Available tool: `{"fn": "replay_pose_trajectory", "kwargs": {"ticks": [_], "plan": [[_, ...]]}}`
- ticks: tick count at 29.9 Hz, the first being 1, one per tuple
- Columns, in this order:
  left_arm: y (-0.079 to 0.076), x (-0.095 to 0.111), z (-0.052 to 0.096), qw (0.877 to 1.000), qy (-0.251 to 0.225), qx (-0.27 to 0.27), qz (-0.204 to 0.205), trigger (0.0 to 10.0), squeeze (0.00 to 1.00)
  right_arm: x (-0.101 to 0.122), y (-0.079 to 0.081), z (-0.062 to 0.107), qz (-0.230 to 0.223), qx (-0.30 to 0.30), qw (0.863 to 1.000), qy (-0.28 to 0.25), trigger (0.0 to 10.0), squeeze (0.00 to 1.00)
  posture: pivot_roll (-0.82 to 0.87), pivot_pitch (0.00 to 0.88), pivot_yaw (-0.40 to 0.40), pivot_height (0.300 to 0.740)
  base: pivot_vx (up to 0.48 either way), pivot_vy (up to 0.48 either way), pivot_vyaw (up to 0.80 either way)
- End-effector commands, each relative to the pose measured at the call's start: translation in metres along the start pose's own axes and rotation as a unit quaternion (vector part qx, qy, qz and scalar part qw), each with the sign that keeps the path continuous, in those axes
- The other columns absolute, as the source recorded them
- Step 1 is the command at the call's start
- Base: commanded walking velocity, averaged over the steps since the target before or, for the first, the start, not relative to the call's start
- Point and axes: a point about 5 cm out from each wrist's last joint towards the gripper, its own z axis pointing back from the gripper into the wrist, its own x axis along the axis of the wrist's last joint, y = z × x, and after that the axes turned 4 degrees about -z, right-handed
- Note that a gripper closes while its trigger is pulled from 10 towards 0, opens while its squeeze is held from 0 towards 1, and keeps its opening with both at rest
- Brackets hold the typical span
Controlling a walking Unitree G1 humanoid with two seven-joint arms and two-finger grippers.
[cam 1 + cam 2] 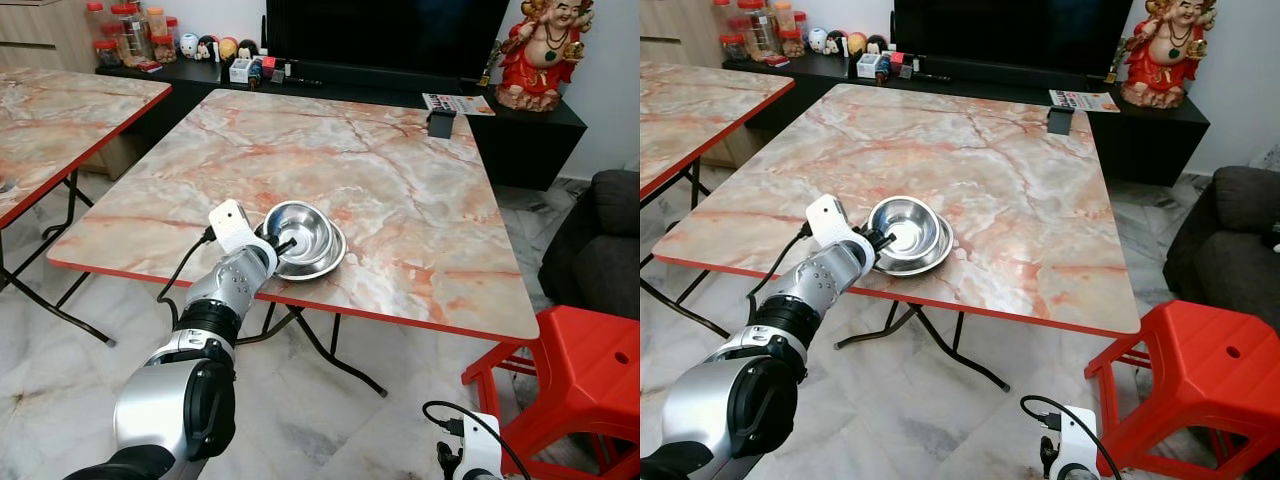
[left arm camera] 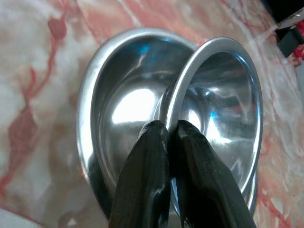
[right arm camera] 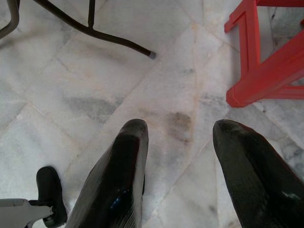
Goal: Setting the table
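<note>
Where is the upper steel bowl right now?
The upper steel bowl sits tilted inside a second steel bowl near the front edge of the marble table, its rim pinched by the left gripper.

Even, diffuse indoor light; both head views are bright and sharp, with no motion blur. The marble table [image 1: 400, 200] carries a soft sheen toward its far side and casts only a faint shadow on the floor. The steel bowls [image 2: 190, 109] show strong white glare patches and blue reflections in the left wrist view, where the near black fingers [image 2: 156, 180] are soft and out of focus. The right wrist view is evenly lit, its fingers [image 3: 118, 180] slightly blurred and glossy.
</note>
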Motion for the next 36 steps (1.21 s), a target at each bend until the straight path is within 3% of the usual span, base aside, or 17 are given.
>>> {"fn": "replay_pose_trajectory", "kwargs": {"ticks": [1, 10, 32, 33, 34, 36], "plan": [[-0.008, 0.007, 0.0, 1.0, -0.012, -0.001, 0.012, 10.0, 0.0, 0.001, -0.005, 0.0, -0.005, -0.009, 1.0, -0.005, 10.0, 0.0, -0.03, 0.0, -0.058, 0.725, 0.0, 0.0, 0.0], [-0.001, 0.006, -0.001, 0.999, -0.02, 0.031, 0.031, 10.0, 0.0, 0.0, -0.007, 0.001, -0.005, -0.011, 1.0, -0.004, 10.0, 0.0, -0.04, 0.0, -0.06, 0.725, 0.0, 0.0, 0.0], [0.0, -0.005, -0.001, 0.998, -0.003, 0.036, 0.056, 10.0, 0.0, -0.011, -0.017, 0.005, -0.004, -0.021, 1.0, 0.004, 10.0, 0.0, -0.07, 0.0, -0.059, 0.725, 0.0, 0.0, 0.0], [0.0, -0.005, -0.001, 0.998, -0.004, 0.037, 0.057, 10.0, 0.66, -0.011, -0.017, 0.005, -0.004, -0.021, 1.0, 0.004, 10.0, 0.0, -0.07, 0.0, -0.059, 0.725, 0.0, 0.0, 0.0], [0.0, -0.005, -0.001, 0.998, -0.004, 0.038, 0.057, 10.0, 0.91, -0.011, -0.018, 0.005, -0.004, -0.022, 1.0, 0.003, 10.0, 0.0, -0.07, 0.0, -0.059, 0.725, 0.0, 0.0, 0.0], [0.0, -0.004, -0.001, 0.998, -0.005, 0.036, 0.057, 10.0, 0.96, -0.01, -0.018, 0.005, -0.005, -0.022, 1.0, 0.003, 10.0, 0.0, -0.07, 0.0, -0.058, 0.725, 0.0, 0.0, 0.0]]}}
